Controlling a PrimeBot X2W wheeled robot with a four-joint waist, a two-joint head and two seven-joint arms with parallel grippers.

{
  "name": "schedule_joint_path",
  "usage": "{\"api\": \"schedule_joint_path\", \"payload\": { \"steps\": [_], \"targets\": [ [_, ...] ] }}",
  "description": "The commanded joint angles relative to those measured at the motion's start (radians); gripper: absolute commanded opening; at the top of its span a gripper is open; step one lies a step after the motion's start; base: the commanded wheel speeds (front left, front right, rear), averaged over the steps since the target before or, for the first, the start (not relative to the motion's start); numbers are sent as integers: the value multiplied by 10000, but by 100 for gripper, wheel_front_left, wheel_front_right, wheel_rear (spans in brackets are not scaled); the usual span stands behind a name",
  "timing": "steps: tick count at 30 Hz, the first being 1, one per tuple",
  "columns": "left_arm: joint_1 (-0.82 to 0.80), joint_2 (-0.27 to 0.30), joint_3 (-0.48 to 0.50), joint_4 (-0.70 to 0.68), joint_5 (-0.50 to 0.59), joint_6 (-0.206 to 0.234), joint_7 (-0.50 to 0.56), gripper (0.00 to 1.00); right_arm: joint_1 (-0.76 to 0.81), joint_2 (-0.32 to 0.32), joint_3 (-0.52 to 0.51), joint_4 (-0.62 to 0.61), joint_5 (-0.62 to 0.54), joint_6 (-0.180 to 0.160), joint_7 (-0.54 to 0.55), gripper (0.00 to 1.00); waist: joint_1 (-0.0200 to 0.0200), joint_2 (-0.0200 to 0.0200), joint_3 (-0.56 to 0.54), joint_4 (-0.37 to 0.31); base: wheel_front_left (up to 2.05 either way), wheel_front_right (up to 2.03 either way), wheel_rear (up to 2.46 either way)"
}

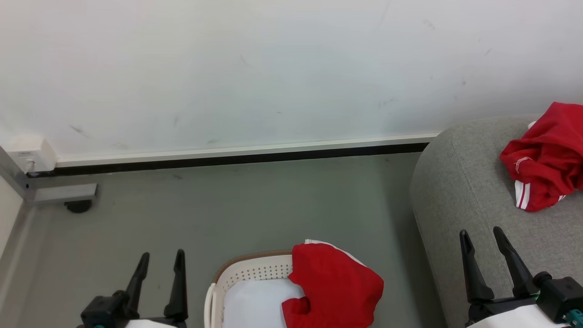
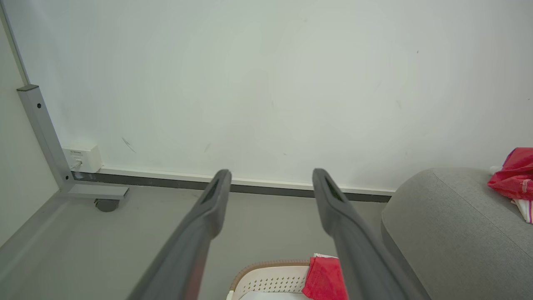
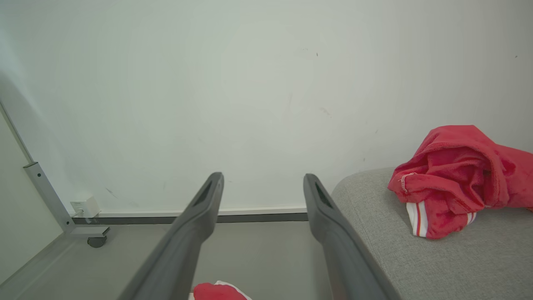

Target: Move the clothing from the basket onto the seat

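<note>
White wall [image 1: 273,68] ahead: left gripper [image 1: 163,253] and right gripper [image 1: 480,231] point toward it, jaws wide, holding nothing.

The sofa [image 1: 455,196] is grey woven cloth, matt and coarse-grained. The crumpled red garment [image 3: 454,175] on it looks soft and fleecy, with smoother white striped trim. The second red garment [image 1: 339,282], draped over the basket's edge, is a flatter, smoother cloth. The basket [image 1: 255,272] is smooth cream plastic with a perforated wall. The floor [image 1: 250,205] is smooth matt grey. The wall [image 1: 273,68] is matt white, lightly scuffed. The frame post [image 2: 41,133] looks like grey painted metal.
</note>
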Motion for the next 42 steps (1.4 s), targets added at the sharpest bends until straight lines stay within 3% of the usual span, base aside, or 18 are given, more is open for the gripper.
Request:
{"api": "schedule_joint_path", "payload": {
  "steps": [1, 15, 27, 35, 42],
  "targets": [
    [-67, 22, 49, 33, 89, -9, -5, 100, -79, 11, -4, -35, 10, -22, -33, 100, 1, 0, 1, -7, 0, 0, 0],
    [-223, 14, -70, 41, -45, -62, -5, 100, -227, 1, 68, -80, 31, -22, -34, 100, 1, 0, 237, -208, 0, 0, 0],
    [-1205, 81, -643, 535, 430, -334, -5, 100, -1027, -214, -299, -199, 345, -22, -32, 100, 1, 0, 1444, -856, 0, 0, 0],
    [-2461, 518, -1260, 1520, 712, -490, -5, 100, -2031, -100, -510, -449, 834, -22, -32, 100, 1, 0, 2829, -1462, 0, 0, 0],
    [-3946, 938, -2411, 3484, 685, -520, 78, 100, -2780, 47, -775, -635, 929, -22, -19, 100, 1, 0, 4087, -1899, 0, 0, 0]
  ]
}}
